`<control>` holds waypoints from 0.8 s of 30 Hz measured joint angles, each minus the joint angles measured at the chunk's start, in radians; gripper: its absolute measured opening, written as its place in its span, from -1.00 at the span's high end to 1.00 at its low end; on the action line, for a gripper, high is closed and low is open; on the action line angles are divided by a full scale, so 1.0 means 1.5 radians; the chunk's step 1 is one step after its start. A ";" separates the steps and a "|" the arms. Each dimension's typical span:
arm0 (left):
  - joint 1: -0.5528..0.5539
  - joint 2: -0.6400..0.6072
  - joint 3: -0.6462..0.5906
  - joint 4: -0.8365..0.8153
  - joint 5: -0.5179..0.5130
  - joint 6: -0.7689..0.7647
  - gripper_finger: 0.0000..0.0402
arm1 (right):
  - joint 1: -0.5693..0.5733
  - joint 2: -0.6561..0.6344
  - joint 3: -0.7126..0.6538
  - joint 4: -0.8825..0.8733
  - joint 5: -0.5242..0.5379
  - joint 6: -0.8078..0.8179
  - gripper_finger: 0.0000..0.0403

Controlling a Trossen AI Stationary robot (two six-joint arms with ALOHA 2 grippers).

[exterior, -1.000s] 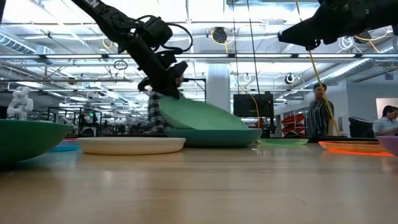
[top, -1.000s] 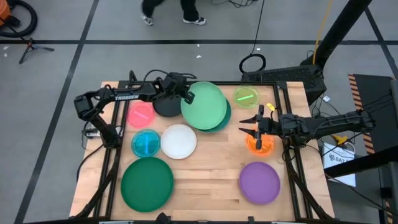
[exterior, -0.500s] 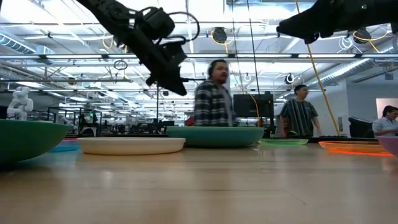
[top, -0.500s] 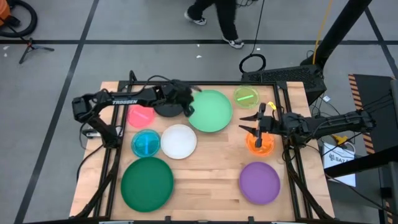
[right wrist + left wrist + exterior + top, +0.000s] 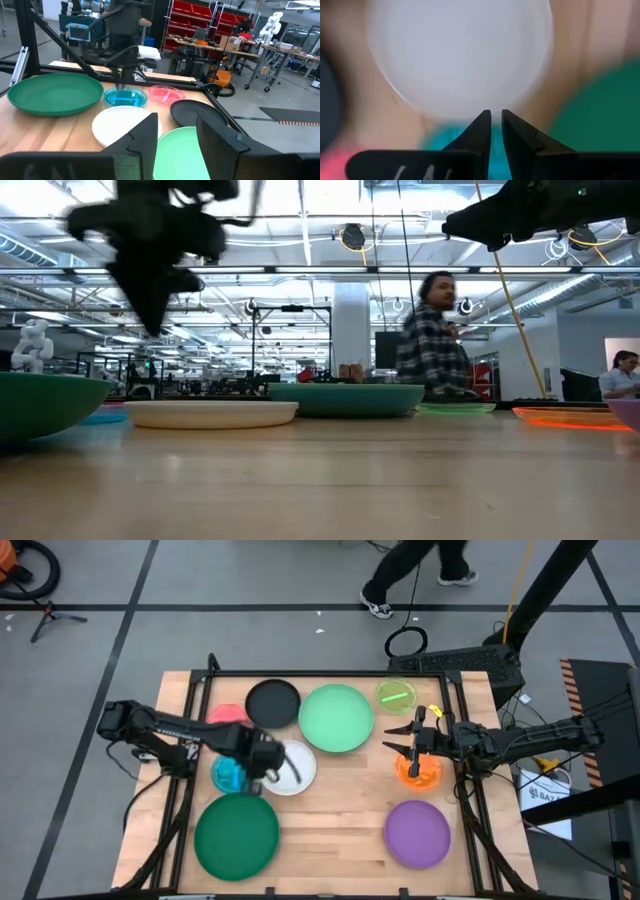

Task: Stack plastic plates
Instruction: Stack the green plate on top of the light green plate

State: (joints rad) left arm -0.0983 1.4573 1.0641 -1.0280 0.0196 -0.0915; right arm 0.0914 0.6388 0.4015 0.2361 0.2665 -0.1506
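Note:
My left gripper point(image 5: 262, 764) hangs shut above the table, over the white plate's point(image 5: 292, 770) rim beside the small blue plate point(image 5: 230, 776); it touches nothing, and the low view shows it as a blur point(image 5: 150, 265). The left wrist view looks down on the white plate point(image 5: 460, 55) and blue plate point(image 5: 451, 137). The mint plate point(image 5: 337, 718) lies flat on the teal plate point(image 5: 345, 399), covering it from above. My right gripper point(image 5: 403, 740) waits open above the orange plate point(image 5: 420, 772). The black point(image 5: 273, 702), pink point(image 5: 224, 712), lime point(image 5: 396, 695), purple point(image 5: 418, 833) and dark green point(image 5: 237, 833) plates lie flat.
A dark frame point(image 5: 300, 673) runs along the table's far edge and rails run down both sides. Bare wood point(image 5: 335, 805) lies between the white and purple plates. People walk in the room beyond the far edge point(image 5: 432, 330).
My left gripper let go of the tilted mint plate, which dropped flat onto the teal plate. The arm then swung from the far side toward the near left, ending above the white and blue plates. The right arm kept still.

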 joint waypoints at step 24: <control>-0.199 0.005 -0.042 -0.006 -0.105 -0.155 0.16 | 0.000 0.002 0.000 -0.001 -0.004 0.035 0.37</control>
State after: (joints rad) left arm -0.3968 1.4651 1.0015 -1.0374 -0.1373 -0.3237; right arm 0.0914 0.6411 0.4015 0.2344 0.2611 -0.0989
